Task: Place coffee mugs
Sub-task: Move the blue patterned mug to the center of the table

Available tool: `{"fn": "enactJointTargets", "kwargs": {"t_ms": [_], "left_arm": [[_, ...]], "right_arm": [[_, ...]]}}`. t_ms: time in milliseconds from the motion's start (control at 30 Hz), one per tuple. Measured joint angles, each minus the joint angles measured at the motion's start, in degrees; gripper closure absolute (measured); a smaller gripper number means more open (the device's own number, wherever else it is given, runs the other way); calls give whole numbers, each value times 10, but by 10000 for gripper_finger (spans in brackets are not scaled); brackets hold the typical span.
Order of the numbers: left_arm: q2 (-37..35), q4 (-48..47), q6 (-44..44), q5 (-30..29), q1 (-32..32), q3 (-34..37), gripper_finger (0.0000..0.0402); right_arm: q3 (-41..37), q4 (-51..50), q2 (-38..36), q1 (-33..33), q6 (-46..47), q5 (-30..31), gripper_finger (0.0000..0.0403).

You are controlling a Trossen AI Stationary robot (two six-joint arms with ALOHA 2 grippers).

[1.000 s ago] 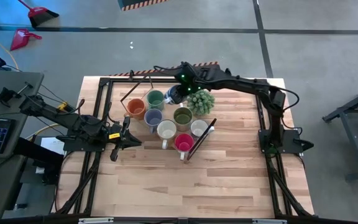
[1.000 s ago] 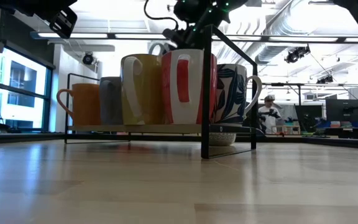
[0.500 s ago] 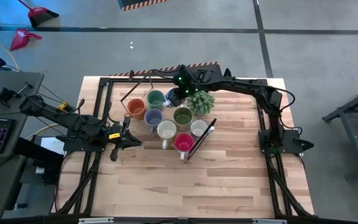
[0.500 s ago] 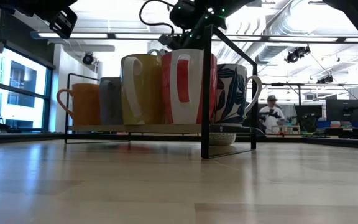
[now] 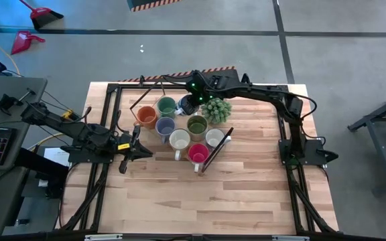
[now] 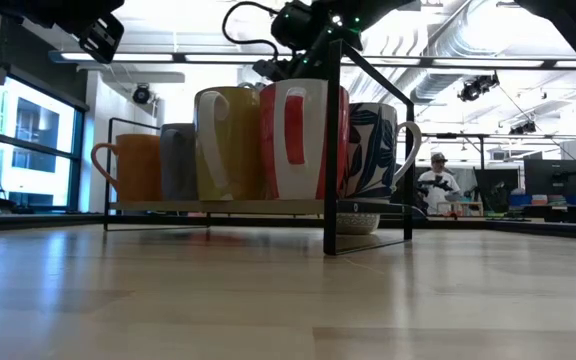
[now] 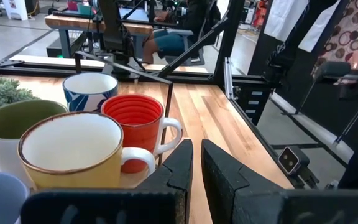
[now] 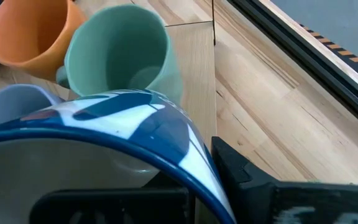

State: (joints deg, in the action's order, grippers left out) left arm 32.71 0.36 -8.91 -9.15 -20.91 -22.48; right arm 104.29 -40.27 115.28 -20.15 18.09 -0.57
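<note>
Several mugs stand in a black wire rack mid-table: orange, green, blue-grey, olive, cream, white and red-pink. At the rack's far side my right gripper is shut on a blue-and-white mug, between the green mug and the potted plant. My left gripper waits shut at the table's left, level, pointing at the mugs. My right gripper holds the blue-and-white mug by its rim and wall, with one finger outside the wall and the other inside the cup. It comes slanting down from the far right side. The mug stays upright, mouth up; its bottom is hidden.
The spiky plant stands close to the right of the held mug. Black arm-frame rails run along both table sides. Bare wood fills the table's near half. A person sits in the room beyond.
My right gripper has sunk a little with the blue-and-white mug toward the rack's far side, staying shut on it. The mug stays upright.
</note>
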Motion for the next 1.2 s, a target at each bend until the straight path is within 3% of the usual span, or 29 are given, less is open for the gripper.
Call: {"fn": "enactJointTargets", "kwargs": {"t_ms": [200, 400, 600, 900, 1200], "left_arm": [[0, -16, 0, 0, 0, 0, 381], [0, -22, 0, 0, 0, 0, 381], [0, -23, 0, 0, 0, 0, 381], [-5, -26, 7, 0, 0, 0, 381], [-42, -67, 26, -36, 0, -8, 381]], "right_arm": [[73, -81, 0, 9, -21, 32, 399], [202, -150, 0, 21, -42, 42, 399], [283, -212, -2, 82, -34, 51, 399], [259, -229, -2, 213, 14, 89, 399], [185, -133, 30, 276, 59, 87, 399]]}}
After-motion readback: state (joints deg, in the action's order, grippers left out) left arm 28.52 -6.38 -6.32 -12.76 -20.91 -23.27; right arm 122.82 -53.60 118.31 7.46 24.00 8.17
